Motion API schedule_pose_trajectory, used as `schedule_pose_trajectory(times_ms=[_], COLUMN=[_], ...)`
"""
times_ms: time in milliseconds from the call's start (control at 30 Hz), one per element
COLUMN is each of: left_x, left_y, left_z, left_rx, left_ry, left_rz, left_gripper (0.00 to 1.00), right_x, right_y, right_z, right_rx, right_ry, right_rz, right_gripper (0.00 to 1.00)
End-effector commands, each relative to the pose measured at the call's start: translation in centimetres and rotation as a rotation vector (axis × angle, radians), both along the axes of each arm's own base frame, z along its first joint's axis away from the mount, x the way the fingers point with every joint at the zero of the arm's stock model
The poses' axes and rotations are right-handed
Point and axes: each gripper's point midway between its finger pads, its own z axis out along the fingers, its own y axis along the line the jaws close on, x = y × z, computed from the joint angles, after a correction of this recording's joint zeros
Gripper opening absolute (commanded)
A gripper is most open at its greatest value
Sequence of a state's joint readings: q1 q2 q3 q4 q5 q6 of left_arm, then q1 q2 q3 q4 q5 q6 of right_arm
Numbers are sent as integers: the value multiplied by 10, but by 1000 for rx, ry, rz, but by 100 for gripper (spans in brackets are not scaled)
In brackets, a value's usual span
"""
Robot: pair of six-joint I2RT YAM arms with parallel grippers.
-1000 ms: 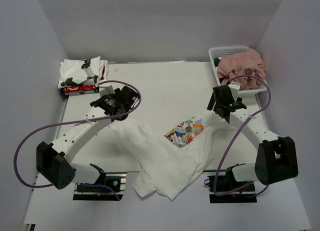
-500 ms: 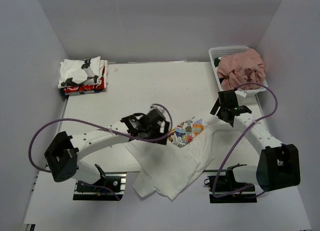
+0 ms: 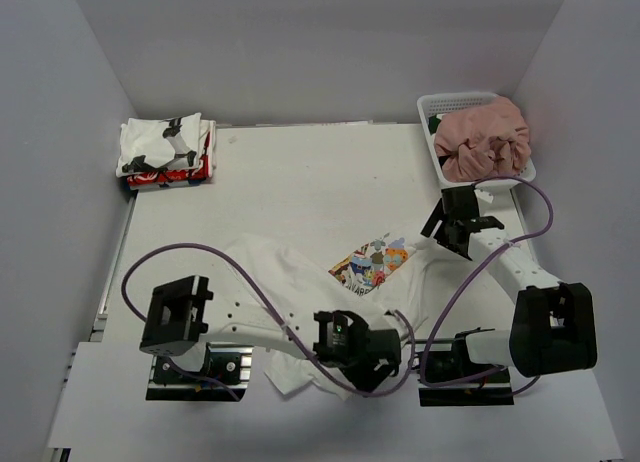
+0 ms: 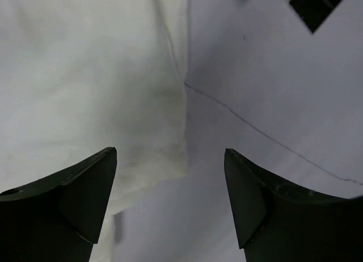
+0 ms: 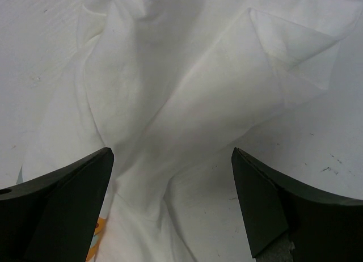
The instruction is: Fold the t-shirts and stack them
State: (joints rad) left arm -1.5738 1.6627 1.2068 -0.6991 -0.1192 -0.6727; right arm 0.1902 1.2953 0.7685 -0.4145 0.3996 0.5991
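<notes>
Tee (image 3: 310, 297), the big white one, lies rumpled on the worktop (image 3: 300, 182) near the front. It's soft, floppy cloth, so I'd pinch hem corners. Left hand (image 4: 170, 191) hangs spread over its hem edge and right hand (image 5: 170, 208) over its rumpled folds, both holding nothing.

White tee (image 3: 310, 282), coloured print up, rumpled, spread near-centre. Pink tee (image 3: 485, 137) heaped far right. White-and-black tee (image 3: 160, 142) folded atop red tee (image 3: 158, 178), far left.
</notes>
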Motion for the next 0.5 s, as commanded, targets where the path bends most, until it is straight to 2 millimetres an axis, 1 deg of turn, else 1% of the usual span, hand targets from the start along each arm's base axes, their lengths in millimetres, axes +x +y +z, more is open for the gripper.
schedule_pose_trajectory(times_ms=[0, 33, 67, 100, 133, 200, 267, 300, 333, 367, 400, 467], left_x=[-21, -21, -27, -32, -34, -36, -34, -38, -36, -38, -37, -36], left_y=[9, 12, 13, 15, 16, 26, 24, 25, 26, 26, 30, 23], left_z=[-6, -13, -11, -17, -17, -33, -40, -45, -49, -49, -54, -51], left_rx=[39, 45, 20, 21, 8, 46, 55, 67, 90, 88, 110, 98], left_ry=[3, 7, 13, 23, 21, 15, 9, 12, -1, -9, -13, -19], left_rz=[-14, -5, -13, -2, 1, 14, 30, 32, 36, 38, 38, 42], left_gripper=[81, 78, 76, 76, 76, 76, 76, 76, 74, 70, 59, 43], right_x=[6, 7, 6, 6, 7, 7, 7, 9, 9, 9, 9, 8], right_y=[4, 4, 4, 5, 5, 5, 5, 5, 3, 3, 3, 2], right_z=[-1, -2, -3, -4, -3, -3, -3, -3, -3, -4, -5, -7], right_rx=[42, 44, 45, 58, 56, 66, 71, 73, 72, 75, 75, 78], right_ry=[-22, -25, -21, -20, -25, -23, -27, -34, -32, -28, -24, -14], right_rz=[3, 3, 2, 3, 7, 9, 7, 5, -2, 0, -2, -4], right_gripper=[90, 90, 90, 90, 90, 90, 90, 90, 90, 90, 90, 90])
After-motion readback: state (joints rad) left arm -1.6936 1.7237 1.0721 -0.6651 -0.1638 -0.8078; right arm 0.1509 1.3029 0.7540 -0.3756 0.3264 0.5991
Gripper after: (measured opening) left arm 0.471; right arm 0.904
